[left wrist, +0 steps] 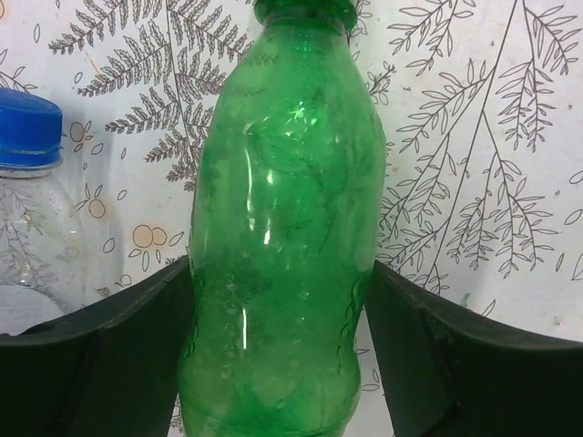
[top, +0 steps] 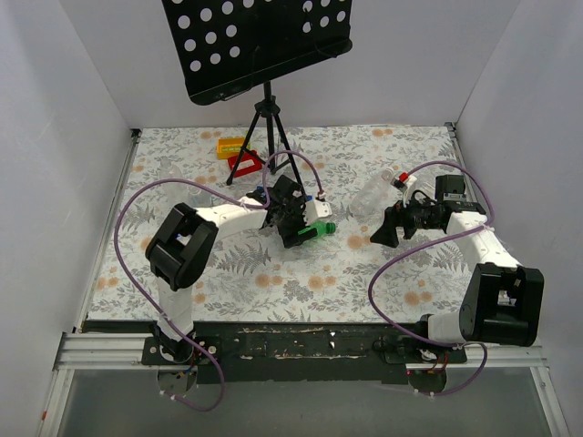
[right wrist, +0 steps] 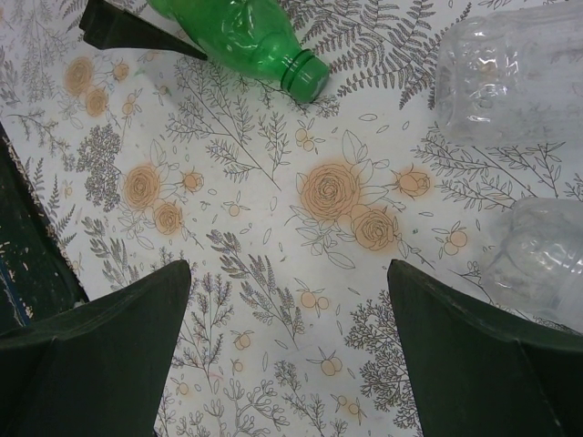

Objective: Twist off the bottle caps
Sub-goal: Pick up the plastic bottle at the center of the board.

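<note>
On the floral worktop [top: 301, 282], the green bottle [left wrist: 282, 228] lies between the fingers of the left claw [left wrist: 281, 271], which pinches its body on both sides. The right claw [right wrist: 287, 270] hangs spread wide beyond the green bottle's neck end, holding nothing.

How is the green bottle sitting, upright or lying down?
Lying on its side: the green bottle rests flat along the flowered table, neck pointing sideways, flanked by the left gripper.
</note>
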Action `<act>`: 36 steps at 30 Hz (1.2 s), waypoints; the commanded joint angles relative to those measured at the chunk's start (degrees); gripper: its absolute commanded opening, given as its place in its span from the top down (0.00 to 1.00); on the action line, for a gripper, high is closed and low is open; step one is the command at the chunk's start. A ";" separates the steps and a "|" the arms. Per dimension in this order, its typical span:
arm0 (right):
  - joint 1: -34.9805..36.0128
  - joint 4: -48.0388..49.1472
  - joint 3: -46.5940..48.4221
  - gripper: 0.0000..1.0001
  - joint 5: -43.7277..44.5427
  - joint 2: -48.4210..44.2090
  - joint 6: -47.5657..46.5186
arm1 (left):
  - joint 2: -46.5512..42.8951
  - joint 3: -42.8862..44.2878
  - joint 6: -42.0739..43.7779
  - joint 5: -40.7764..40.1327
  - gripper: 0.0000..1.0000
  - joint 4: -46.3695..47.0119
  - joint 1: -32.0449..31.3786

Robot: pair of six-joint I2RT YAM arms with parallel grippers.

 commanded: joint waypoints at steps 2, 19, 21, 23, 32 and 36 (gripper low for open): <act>-0.29 -1.18 2.10 0.03 -1.51 -0.04 -1.08 | -1.43 -0.35 -3.35 -2.32 0.42 -0.01 -0.83; -0.21 -2.15 1.75 0.03 -3.87 -1.88 -3.10 | -28.65 -19.94 -24.25 2.42 0.91 8.42 -4.52; -0.29 -2.24 1.40 0.03 -4.75 -3.20 -3.89 | -33.13 -23.19 -28.64 2.95 0.91 10.18 -5.14; -0.29 -2.76 1.31 0.03 -5.19 -4.78 -4.86 | -37.09 -26.71 -32.42 3.13 0.91 11.76 -6.28; 0.76 -0.14 4.66 0.02 -3.42 -18.40 -1.74 | -47.74 -36.21 -37.72 -3.54 0.92 14.40 -11.11; 3.21 -1.16 0.87 0.05 -15.91 -17.80 0.68 | -49.41 -38.32 -37.72 -6.18 0.93 17.04 -12.87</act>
